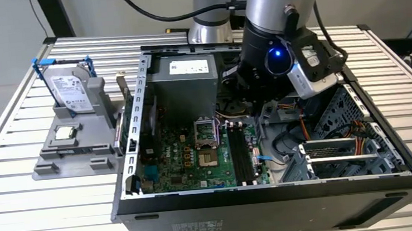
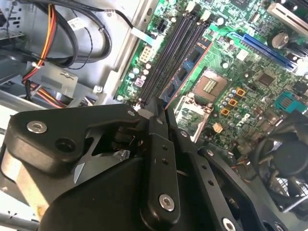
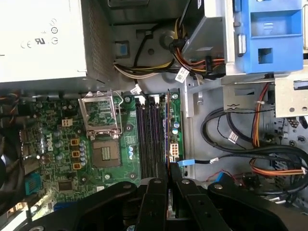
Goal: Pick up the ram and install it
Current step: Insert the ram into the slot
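Open computer case [image 1: 273,205] on slatted desk [image 1: 17,182], arm reaching inside. Motherboard [image 3: 57,144] with dark memory slots [image 3: 147,134]. End effector [image 3: 168,179] pinched narrow on the ram [image 3: 168,126], which is held edge-down just over the slots and looks unseated. Needs: stick parallel to slot, straight even press, no tilt.

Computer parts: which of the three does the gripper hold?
The ram, a long narrow stick clamped by the gripper over the motherboard; hard drive and processor sit outside the case.

In the first wrist view the gripper [image 3: 168,169] hides one end of the ram [image 3: 168,127].
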Robot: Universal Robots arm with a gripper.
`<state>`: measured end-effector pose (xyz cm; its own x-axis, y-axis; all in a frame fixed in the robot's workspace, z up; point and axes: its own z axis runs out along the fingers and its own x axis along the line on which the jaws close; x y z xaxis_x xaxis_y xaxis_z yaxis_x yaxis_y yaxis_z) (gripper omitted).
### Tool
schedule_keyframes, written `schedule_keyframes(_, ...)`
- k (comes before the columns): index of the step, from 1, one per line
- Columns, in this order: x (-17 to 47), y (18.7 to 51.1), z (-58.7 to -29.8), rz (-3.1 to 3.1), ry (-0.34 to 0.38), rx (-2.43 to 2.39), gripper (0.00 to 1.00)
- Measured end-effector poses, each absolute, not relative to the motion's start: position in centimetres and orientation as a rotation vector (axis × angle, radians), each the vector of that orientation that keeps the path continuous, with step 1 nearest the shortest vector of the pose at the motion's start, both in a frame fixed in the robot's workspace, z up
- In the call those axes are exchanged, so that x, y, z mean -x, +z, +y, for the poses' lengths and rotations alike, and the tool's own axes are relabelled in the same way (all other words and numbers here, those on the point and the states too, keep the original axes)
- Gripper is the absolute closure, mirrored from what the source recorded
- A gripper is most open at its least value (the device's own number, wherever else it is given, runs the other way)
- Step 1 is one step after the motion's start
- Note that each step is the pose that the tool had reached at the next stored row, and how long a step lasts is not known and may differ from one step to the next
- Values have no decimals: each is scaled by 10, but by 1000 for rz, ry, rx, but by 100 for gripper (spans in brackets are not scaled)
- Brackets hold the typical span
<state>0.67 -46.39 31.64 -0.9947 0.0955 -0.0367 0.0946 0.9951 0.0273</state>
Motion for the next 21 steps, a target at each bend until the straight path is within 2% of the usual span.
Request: schedule_keyframes(21, -13, 278, -465, 3101, 38, -124, 100)
